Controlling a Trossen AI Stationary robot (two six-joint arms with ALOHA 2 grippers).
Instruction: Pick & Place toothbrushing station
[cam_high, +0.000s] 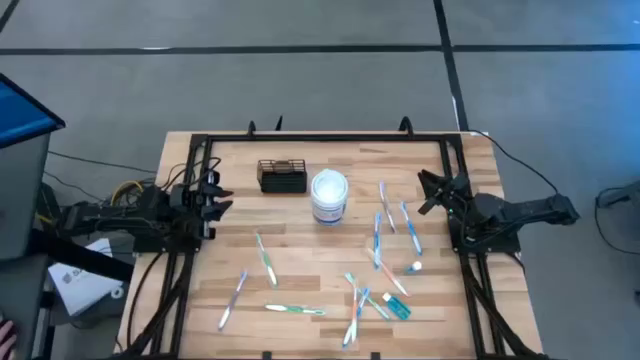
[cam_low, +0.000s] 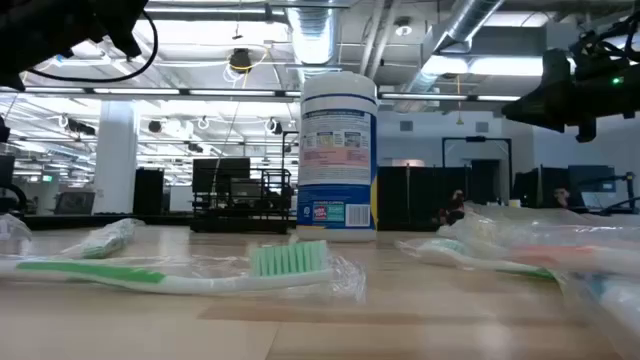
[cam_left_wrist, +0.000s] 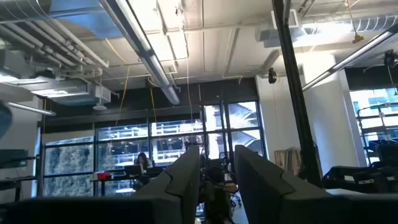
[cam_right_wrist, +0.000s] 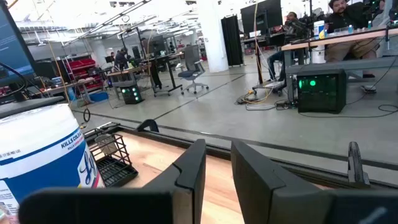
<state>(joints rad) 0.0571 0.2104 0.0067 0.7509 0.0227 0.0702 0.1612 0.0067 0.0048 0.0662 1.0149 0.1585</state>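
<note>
Nothing in this job looks started yet. The toothbrushing station (cam_high: 281, 175), a low black wire-mesh rack, sits on the tabletop (cam_high: 300, 270) just beside the white tub (cam_high: 329, 196), on the side toward the left arm and a little nearer the far edge. It is upright and nobody is touching it.

The left end effector (cam_high: 218, 194) hangs at the tabletop's edge, on the far side of the station from the tub and clear of it; its fingers (cam_left_wrist: 180, 177) stand a little apart with nothing between them. The right end effector (cam_high: 432, 192) waits on the tub's opposite side, well away from the station, fingers (cam_right_wrist: 189, 165) likewise slightly apart and empty.

Wrapped toothbrushes (cam_high: 385, 235) lie scattered on the near side of the tub. As I judge it, the reach, the grasp, the lift and the placing are all still to do, and the left arm is the nearer one.
</note>
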